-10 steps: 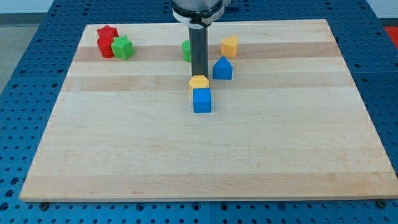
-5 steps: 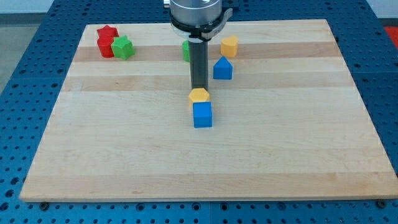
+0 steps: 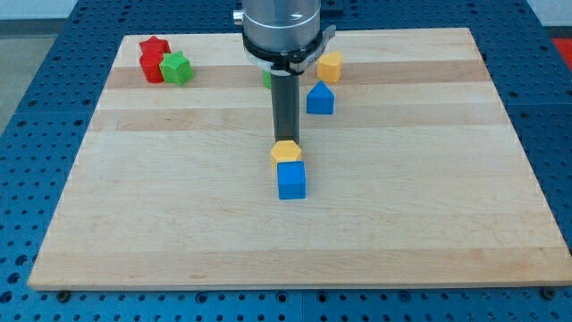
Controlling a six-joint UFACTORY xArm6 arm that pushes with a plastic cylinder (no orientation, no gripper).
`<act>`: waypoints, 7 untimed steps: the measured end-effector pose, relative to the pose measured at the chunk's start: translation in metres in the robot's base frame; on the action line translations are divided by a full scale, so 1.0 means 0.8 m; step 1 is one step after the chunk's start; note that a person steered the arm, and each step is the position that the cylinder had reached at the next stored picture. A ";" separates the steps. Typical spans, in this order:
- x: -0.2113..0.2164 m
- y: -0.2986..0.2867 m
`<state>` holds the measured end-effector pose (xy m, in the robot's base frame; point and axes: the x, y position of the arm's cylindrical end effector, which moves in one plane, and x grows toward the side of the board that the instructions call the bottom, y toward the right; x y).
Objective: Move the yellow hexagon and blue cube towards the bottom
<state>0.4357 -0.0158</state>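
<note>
text: we read none | labels, brands, numbers: we read none on board (image 3: 179,224), blocks or rod

Silver-grey round housing (image 3: 281,22) up top, black ring beneath, straight dark rod (image 3: 286,107) down to my tip (image 3: 286,140).

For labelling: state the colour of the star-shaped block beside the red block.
Green star block, camera view.
</note>
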 end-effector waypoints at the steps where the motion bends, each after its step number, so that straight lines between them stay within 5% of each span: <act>1: 0.009 0.000; 7: -0.031 0.045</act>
